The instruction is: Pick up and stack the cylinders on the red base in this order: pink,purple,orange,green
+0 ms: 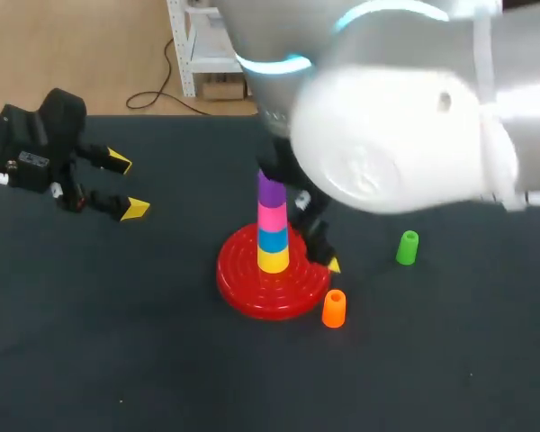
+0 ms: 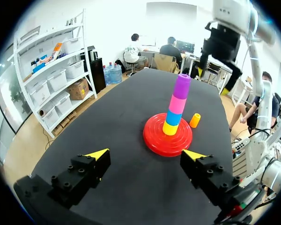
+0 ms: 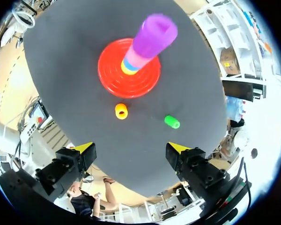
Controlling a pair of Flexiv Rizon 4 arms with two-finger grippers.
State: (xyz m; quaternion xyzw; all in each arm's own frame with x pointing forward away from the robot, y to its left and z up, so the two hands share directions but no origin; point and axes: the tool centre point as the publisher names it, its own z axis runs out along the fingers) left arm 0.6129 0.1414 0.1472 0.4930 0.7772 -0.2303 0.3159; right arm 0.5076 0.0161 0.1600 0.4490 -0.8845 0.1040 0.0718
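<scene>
My right tool (image 3: 131, 149) hangs high over the worktop (image 1: 117, 360), fingers spread wide, nothing between them, looking straight down. Left tool (image 2: 146, 154), same story: spread apart and empty, off at my left side, well clear of everything.

Nearest ahead of the right tool is orange (image 3: 121, 111), alone on the worktop just beside the base (image 3: 110, 77). I can't tell whether it touches the rim. Green (image 3: 172, 122) sits a little further out, apart from both orange and the base.

Beyond those two, the red disc itself, and rising from its middle: yellow (image 1: 273, 261) at the bottom, blue (image 1: 272, 239) on that, then pink (image 1: 272, 217), and purple (image 3: 155, 35) capping it all. From the left wrist the four look straight and squarely seated.

So here's the score as I read it. Pink is on and purple is on, in the right order, riding on the yellow and blue below. That's two of my four done. Orange and green are left, both loose on the worktop.

Orange is due next, I'd say, and it lies handy to the right tool. It's close to the rim, though, so a finger coming down on that side may have little room.
</scene>
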